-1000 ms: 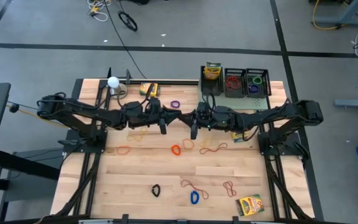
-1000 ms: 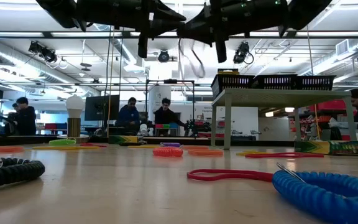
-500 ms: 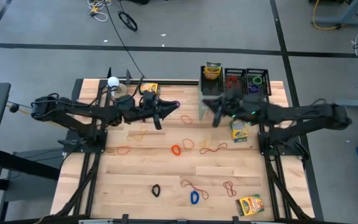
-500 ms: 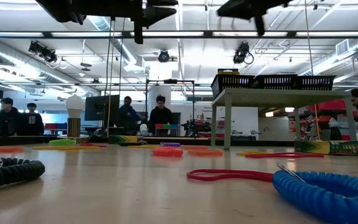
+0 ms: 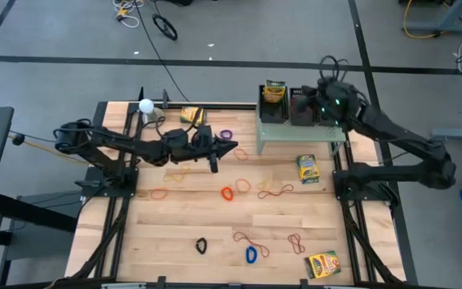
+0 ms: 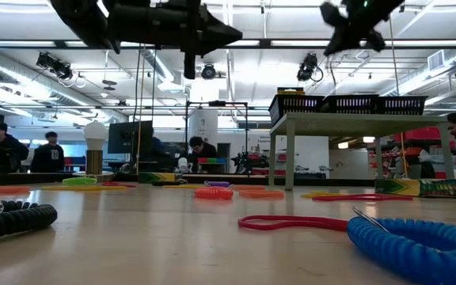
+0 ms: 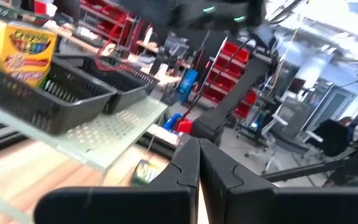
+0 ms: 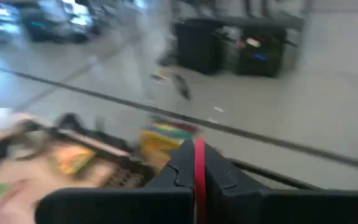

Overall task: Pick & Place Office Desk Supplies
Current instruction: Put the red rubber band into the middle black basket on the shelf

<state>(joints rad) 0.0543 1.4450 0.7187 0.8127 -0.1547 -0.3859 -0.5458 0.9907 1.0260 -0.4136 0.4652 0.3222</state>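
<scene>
My right gripper hovers above the black mesh trays on the pale green shelf at the far right, shut on a red rubber band. The leftmost tray holds a crayon box. My left gripper is shut, level over the table's middle and pointing right; I see nothing in it. Other crayon boxes lie flat on the wood. Loose rubber bands lie there too: orange, purple, blue, black. My right gripper pinches the red rubber band between its two fingers; only a short red strip shows in the slit between them. The fingers slant a little downward toward the crayon tray. The band is lifted clear of the table; how it hangs I cannot tell.
A white ball on a stand stands at the far left. The shelf's legs rise from the table on the right, with room under it. Red bands lie toward the near edge. People sit in the room beyond.
My right gripper has risen from the table's middle and swung toward the far right, ending above the trays on the shelf with its fingers shut. My left gripper has stayed over the middle of the table.
</scene>
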